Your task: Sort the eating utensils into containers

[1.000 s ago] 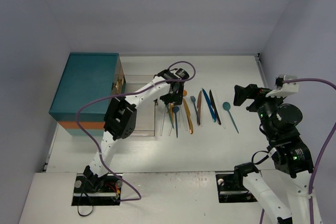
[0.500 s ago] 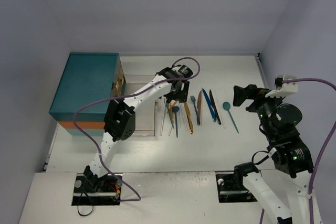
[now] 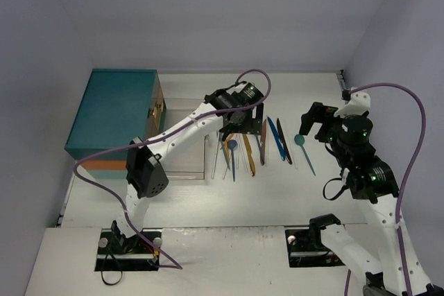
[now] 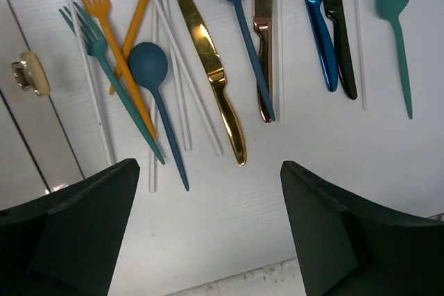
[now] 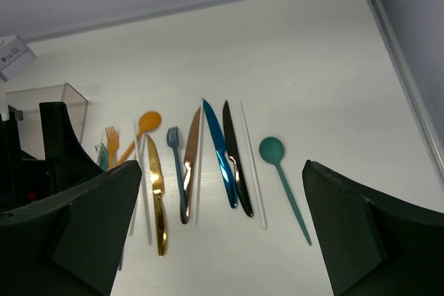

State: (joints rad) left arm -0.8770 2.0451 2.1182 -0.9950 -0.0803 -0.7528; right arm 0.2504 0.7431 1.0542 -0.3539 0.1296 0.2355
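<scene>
Bright, even light — glare on the gold knife (image 4: 207, 60).

Left wrist view: orange spoon (image 4: 139, 10) bowl lost past top edge. Copper knife (image 4: 262, 46), blue knife (image 4: 316, 32) and black knife (image 4: 341, 46) blades clipped up there too. Top view: left gripper (image 3: 243, 128) sits right over that spoon's bowl, hiding it. Right wrist view: teal fork (image 5: 101, 150) mostly behind dark gripper parts.

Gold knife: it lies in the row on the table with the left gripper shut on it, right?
No. The gold knife lies in the row on the table, but the left gripper is open, holding nothing: the left wrist view shows it spread wide, clear of the knife.
</scene>
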